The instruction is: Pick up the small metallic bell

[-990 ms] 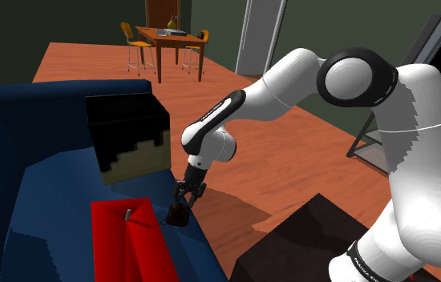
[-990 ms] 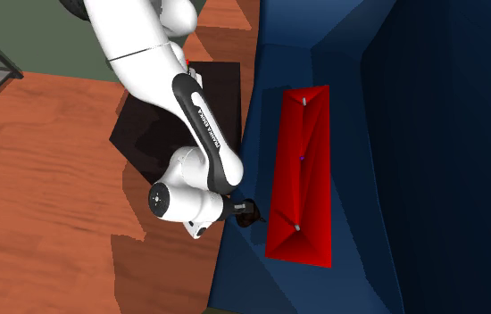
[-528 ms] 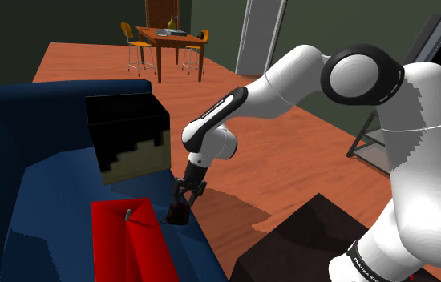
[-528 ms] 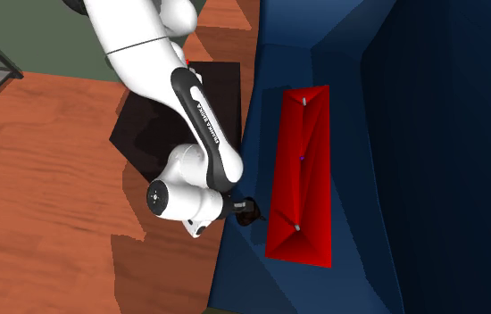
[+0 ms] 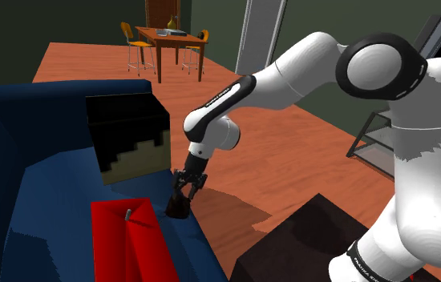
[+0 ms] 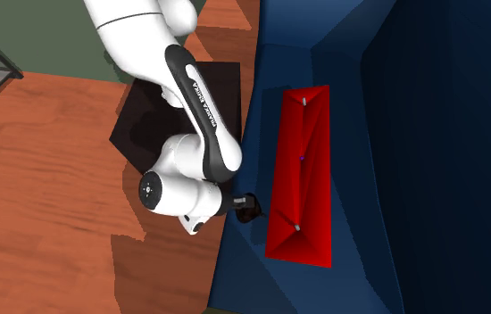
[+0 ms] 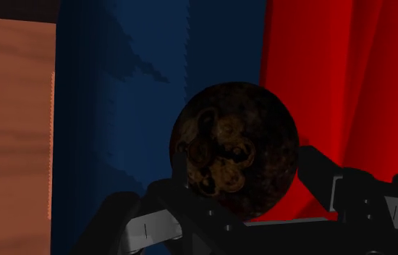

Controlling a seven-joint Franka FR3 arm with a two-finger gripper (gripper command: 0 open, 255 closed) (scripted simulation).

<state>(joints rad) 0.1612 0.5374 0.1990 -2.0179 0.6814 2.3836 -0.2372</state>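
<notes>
The bell (image 7: 234, 145) is a small dark round thing with a brownish mottled pattern. My black gripper (image 7: 242, 182) is shut on it, one finger on each side. In the shoulder view the gripper (image 5: 180, 199) points down with the bell (image 5: 176, 211) at its tip, just over the front edge of the blue sofa (image 5: 42, 200). From the second exterior view the gripper (image 6: 244, 207) and bell (image 6: 254, 214) sit at the sofa's edge, beside a flat red mat (image 6: 299, 169).
The red mat (image 5: 127, 240) lies on the sofa seat with a small grey item (image 5: 127, 213) on it. A black block (image 5: 127, 136) stands further back on the sofa. My dark stand (image 5: 307, 244) is at the lower right, on the wooden floor (image 5: 291, 152).
The arm has risen and swung a little, and the gripper with the bell in it has lifted slightly above the sofa edge.
</notes>
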